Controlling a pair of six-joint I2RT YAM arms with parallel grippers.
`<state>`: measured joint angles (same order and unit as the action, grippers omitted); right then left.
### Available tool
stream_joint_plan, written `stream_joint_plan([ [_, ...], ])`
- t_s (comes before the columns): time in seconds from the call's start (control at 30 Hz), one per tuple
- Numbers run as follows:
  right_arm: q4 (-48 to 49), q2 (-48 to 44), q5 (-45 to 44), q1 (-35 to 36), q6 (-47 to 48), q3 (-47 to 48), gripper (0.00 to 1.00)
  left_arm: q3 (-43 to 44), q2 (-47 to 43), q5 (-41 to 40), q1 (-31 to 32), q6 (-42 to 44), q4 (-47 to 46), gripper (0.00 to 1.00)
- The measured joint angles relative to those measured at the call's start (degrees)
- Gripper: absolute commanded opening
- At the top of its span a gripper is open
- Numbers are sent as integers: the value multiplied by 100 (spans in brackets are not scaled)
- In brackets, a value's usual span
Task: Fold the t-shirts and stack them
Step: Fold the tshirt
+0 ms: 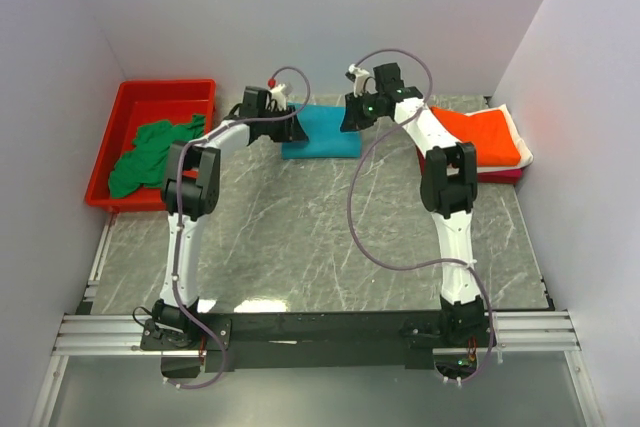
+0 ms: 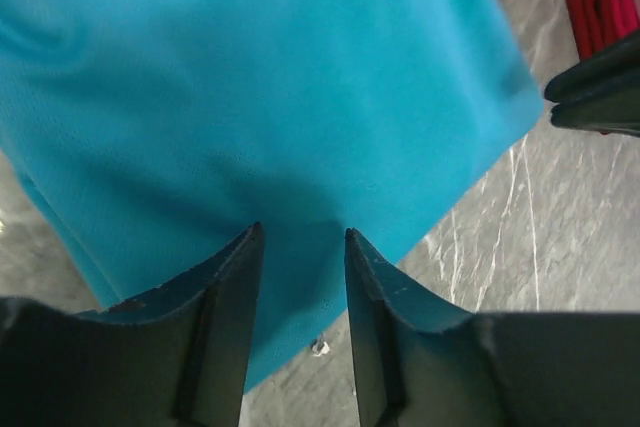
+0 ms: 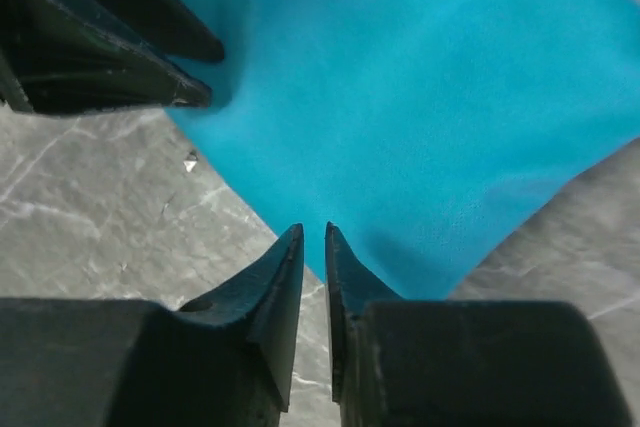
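Note:
A teal t-shirt (image 1: 322, 134) lies folded into a flat rectangle at the back middle of the table. My left gripper (image 1: 291, 128) hovers at its left edge, and in the left wrist view this gripper (image 2: 300, 236) is open, with the teal t-shirt (image 2: 270, 97) showing between the fingers and nothing held. My right gripper (image 1: 352, 117) is at the shirt's right edge. In the right wrist view it (image 3: 314, 230) is shut to a narrow slit over a corner of the teal t-shirt (image 3: 420, 117), gripping nothing. A dark green t-shirt (image 1: 150, 152) lies crumpled in the bin.
The red plastic bin (image 1: 165, 94) stands at the back left. At the back right sits a stack with an orange t-shirt (image 1: 482, 135) on top, white below and magenta (image 1: 500, 176) at the bottom. Side walls close in on both sides.

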<state>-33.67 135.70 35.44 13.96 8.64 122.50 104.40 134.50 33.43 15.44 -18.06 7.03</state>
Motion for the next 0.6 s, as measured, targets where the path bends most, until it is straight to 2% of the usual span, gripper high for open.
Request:
stream_joint_plan([
  [0.13,-446,737,-140,4,-343,866,20,50,282,122,-4,-170,103,42],
  [0.4,-1093,933,-881,2,-911,883,20,149,341,125,-15,-428,184,44],
  [0.6,-1364,970,-1086,-2,-1075,859,20,116,341,127,-22,-514,227,43],
])
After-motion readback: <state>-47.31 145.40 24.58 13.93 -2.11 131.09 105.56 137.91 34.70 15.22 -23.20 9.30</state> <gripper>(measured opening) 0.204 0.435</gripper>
